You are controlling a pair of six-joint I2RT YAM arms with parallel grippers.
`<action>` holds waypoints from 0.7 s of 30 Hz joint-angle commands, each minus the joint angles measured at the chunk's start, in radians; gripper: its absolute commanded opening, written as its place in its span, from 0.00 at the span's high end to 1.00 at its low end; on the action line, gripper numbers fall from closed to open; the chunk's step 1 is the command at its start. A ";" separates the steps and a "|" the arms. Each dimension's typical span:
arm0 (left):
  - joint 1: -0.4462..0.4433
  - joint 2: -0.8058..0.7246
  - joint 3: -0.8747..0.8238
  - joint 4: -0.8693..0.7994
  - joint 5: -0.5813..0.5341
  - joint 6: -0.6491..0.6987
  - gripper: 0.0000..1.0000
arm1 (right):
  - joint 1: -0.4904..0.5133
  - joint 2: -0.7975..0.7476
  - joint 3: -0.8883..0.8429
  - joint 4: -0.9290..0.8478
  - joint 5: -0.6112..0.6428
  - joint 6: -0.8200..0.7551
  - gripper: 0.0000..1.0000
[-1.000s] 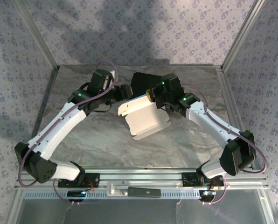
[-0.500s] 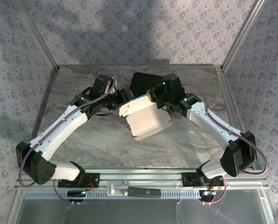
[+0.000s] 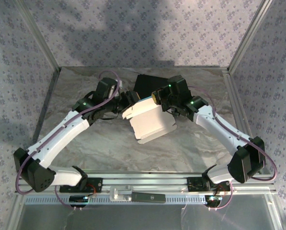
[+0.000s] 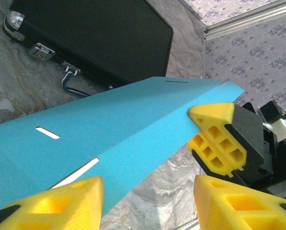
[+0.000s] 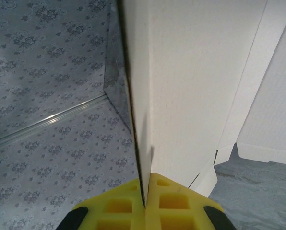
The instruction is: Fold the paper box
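The paper box (image 3: 150, 120) was held up at centre frame, partly folded, its edge pinched tight by the right gripper (image 5: 146, 194), likely so the sheet was steadied. The left gripper (image 4: 148, 203), jaws apart, was set against its blue side, apparently for pressing a fold.

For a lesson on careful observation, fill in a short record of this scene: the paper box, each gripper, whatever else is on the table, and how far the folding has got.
paper box: unfinished sheet, white side up in the overhead view, blue side facing the left wrist camera
right gripper: shut on an edge of the paper box
left gripper: open, close to the blue side, not gripping
black case: behind the paper box, metal latches showing
table: marble-patterned
folding: not yet finished
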 commanded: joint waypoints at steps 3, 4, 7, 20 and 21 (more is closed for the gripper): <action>-0.028 -0.029 0.006 0.023 -0.010 -0.027 0.49 | 0.000 -0.029 -0.008 -0.004 0.025 0.021 1.00; -0.030 -0.030 0.003 0.025 -0.011 -0.031 0.49 | 0.000 -0.030 -0.008 -0.003 0.025 0.021 1.00; -0.035 -0.039 -0.014 0.031 -0.021 -0.049 0.49 | 0.002 -0.030 -0.008 -0.002 0.026 0.023 1.00; -0.047 -0.095 -0.113 0.107 -0.061 -0.131 0.49 | 0.006 -0.026 -0.014 0.012 0.033 0.027 1.00; -0.046 -0.087 -0.111 0.113 -0.058 -0.135 0.49 | 0.009 -0.023 -0.014 0.014 0.031 0.029 1.00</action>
